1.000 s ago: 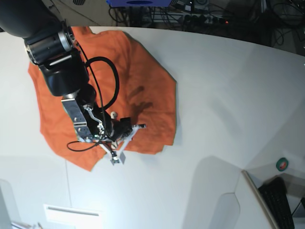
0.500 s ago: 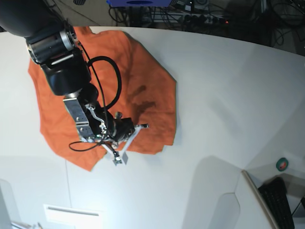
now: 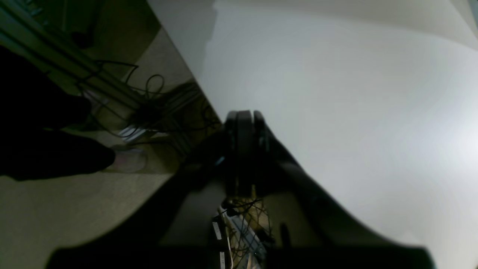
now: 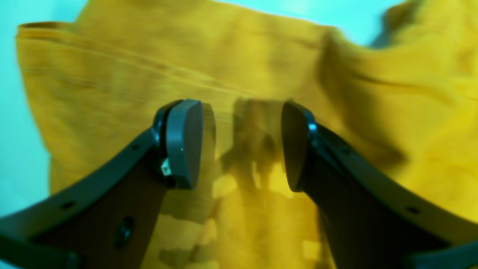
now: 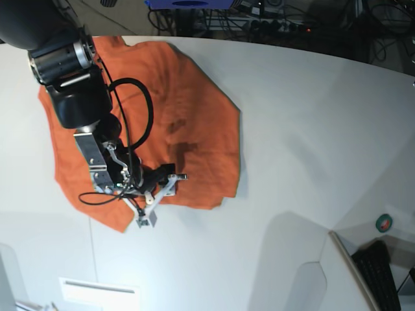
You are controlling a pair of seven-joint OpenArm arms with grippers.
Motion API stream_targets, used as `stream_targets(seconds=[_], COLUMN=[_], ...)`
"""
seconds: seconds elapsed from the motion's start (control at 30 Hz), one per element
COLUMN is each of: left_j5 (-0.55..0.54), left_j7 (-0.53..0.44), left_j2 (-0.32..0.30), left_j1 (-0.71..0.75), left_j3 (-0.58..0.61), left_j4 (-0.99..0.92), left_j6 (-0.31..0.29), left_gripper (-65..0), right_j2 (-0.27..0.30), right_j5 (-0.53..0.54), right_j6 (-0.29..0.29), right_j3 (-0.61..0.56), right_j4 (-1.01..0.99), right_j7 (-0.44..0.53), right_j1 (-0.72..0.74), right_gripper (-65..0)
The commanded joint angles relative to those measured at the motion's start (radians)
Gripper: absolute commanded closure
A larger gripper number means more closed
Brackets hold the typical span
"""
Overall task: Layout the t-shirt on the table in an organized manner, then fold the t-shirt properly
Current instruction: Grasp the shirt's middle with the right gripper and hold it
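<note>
Right claw [image 5: 160, 199] shifted left, now parted, over t-shirt [image 5: 201, 116]

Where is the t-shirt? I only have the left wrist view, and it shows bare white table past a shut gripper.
Observer: In the base view, the t-shirt lies at the far left of the table, under the right arm.
Operator: Is the right gripper holding it?
Observer: No. The right gripper has its jaws apart over the cloth, with no fold pinched between them.
Operator: Is the shirt laid out flat?
Observer: It is mostly spread out but wrinkled, and its outline is uneven. One corner pokes out towards the near edge beside the right gripper.
</note>
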Motion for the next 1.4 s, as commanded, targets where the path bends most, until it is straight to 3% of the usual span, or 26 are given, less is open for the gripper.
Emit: stream_targets(seconds=[0.0,0.53,0.7,0.77,0.97,1.13,1.2,1.23,1.33,1.37], left_j5=[-0.003,-0.003,-0.003,-0.003,-0.003,-0.003,-0.003,-0.003,-0.003,-0.003], left_j7=[-0.021,-0.019,-0.019,-0.019,-0.019,-0.019,-0.019,-0.019,-0.019,-0.019], left_j2=[-0.017,-0.019,-0.019,-0.019,-0.019,-0.019,-0.019,-0.019,-0.019,-0.019], left_j1=[0.006,0.008,0.008,0.008,0.012,0.014,0.014,0.014,0.014,0.014], left_j3=[-0.007,-0.007,-0.007,-0.007,-0.009,-0.01,-0.01,-0.01,-0.012,-0.012], left_j4=[0.017,0.019,0.019,0.019,0.02,0.02,0.02,0.02,0.02,0.02], left_j6=[-0.005,-0.005,-0.005,-0.005,-0.005,-0.005,-0.005,-0.005,-0.005,-0.005], left_gripper=[-0.5,-0.5,-0.5,-0.5,-0.5,-0.5,-0.5,-0.5,-0.5,-0.5], right_j2=[-0.005,-0.011,-0.013,-0.013,-0.031,-0.031,-0.031,-0.031,-0.031,-0.031], right_j5=[0.009,0.009,0.01,0.012,0.009,0.009,0.009,0.009,0.009,0.01], right_j6=[0.004,0.004,0.005,0.005,0.005,0.005,0.005,0.005,0.005,0.005], right_j3=[0.002,-0.001,-0.001,0.0,0.005,0.005,0.005,0.005,0.005,0.005], right_j4=[0.014,0.012,0.012,-0.003,-0.048,-0.048,-0.046,-0.046,-0.045,-0.043], right_j7=[0.011,0.011,0.011,0.014,0.017,0.019,0.019,0.019,0.023,0.029], right_j1=[0.028,0.006,0.006,0.008,0.014,0.014,0.016,0.016,0.016,0.016], right_gripper=[-32.1,-31.5,-14.1,-10.8,-10.8,-21.3,-21.2,-18.5,0.0,0.0])
